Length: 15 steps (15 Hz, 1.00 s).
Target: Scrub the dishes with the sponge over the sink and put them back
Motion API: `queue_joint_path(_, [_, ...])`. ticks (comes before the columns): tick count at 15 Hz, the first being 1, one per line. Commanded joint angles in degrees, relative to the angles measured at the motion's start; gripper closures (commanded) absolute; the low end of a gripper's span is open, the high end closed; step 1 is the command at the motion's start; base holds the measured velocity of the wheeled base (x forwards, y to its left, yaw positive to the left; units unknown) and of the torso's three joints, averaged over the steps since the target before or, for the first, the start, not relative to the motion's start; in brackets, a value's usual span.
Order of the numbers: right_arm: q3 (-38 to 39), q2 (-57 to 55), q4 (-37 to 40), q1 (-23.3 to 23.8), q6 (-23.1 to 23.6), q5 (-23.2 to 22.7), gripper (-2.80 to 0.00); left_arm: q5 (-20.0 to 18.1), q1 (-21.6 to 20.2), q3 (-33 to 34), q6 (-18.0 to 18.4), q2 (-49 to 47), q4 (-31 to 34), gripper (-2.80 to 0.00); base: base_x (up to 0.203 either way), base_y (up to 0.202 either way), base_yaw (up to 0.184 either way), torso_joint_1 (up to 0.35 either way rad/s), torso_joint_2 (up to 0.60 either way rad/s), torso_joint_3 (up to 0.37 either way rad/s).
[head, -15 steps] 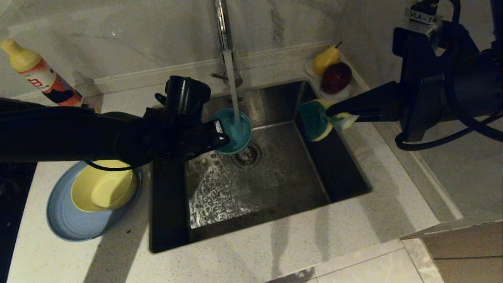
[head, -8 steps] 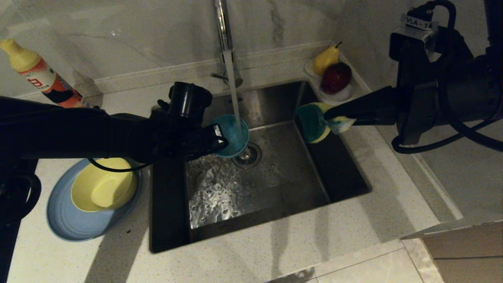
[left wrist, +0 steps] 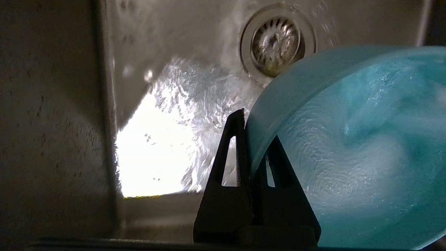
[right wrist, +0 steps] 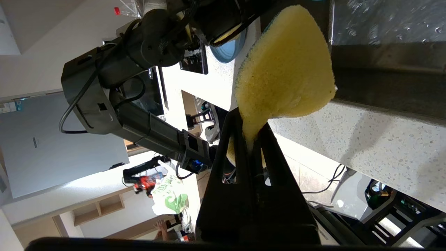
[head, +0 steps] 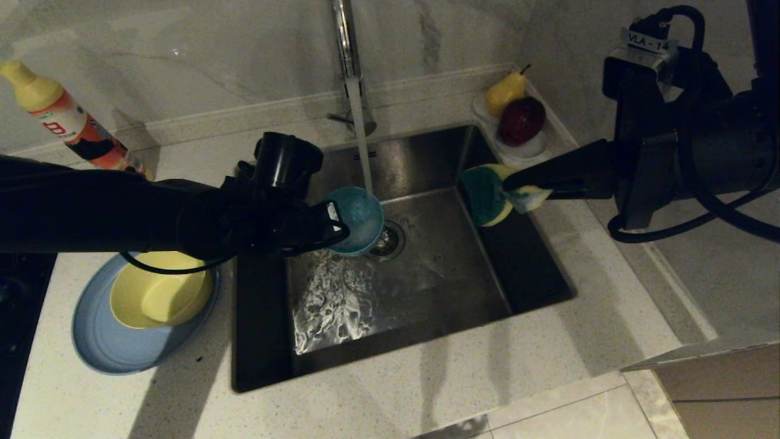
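Over the sink (head: 439,292), my left gripper (head: 337,224) is shut on the rim of the teal bowl (head: 358,218). The bowl is tilted under the running water. The left wrist view shows water swirling in the bowl (left wrist: 352,139), its rim pinched in the left gripper (left wrist: 256,130). My right gripper (head: 510,178) is shut on one end of the sponge (head: 487,196) above the sink's right side, apart from the bowl. Its yellow face (right wrist: 285,66) shows in the right gripper (right wrist: 249,122). The pale-yellow bowl (head: 159,294) sits on the slate-blue plate (head: 106,344) on the counter left of the sink.
The chrome tap (head: 345,49) runs a stream into the sink, above the round drain (head: 388,241). A dish soap bottle (head: 58,113) stands at the back left. A white dish with a pear (head: 504,90) and a red fruit (head: 521,119) stands at the back right corner.
My left gripper has drawn the teal bowl slightly nearer and lower, towards the drain, still under the stream. The right gripper with the sponge has barely shifted.
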<state>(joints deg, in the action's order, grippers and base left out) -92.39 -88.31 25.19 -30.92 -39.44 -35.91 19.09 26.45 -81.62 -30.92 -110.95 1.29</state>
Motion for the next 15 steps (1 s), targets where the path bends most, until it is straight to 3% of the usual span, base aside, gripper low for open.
queue_joint_path(1, [-0.1,0.1,0.1,0.0,-0.2,-0.2,0.0,0.0,0.0,1.3,-0.1,1.6,1.0,0.0,0.0,0.0,0.0,0.0,0.0,0.0])
queue_joint_path(3, [0.1,0.0,0.2,0.0,-0.2,-0.2,0.0,-1.9,0.1,2.8,-0.2,2.3,1.2,0.0,0.0,0.0,0.0,0.0,0.0,0.0])
queue_joint_path(8, [0.6,0.0,0.1,0.0,-0.2,-0.8,0.0,-1.8,0.0,3.3,-0.3,2.4,0.4,0.0,0.0,0.0,0.0,0.0,0.0,0.0])
queue_joint_path(12, [0.9,-0.2,0.1,0.0,-0.1,-0.8,0.0,3.1,-0.9,4.1,0.5,5.1,-3.8,0.0,0.0,0.0,0.0,0.0,0.0,0.0])
queue_joint_path(15, [1.5,0.0,0.1,0.0,-0.1,-0.9,0.0,3.7,-1.4,5.6,1.1,10.0,-8.1,0.0,0.0,0.0,0.0,0.0,0.0,0.0])
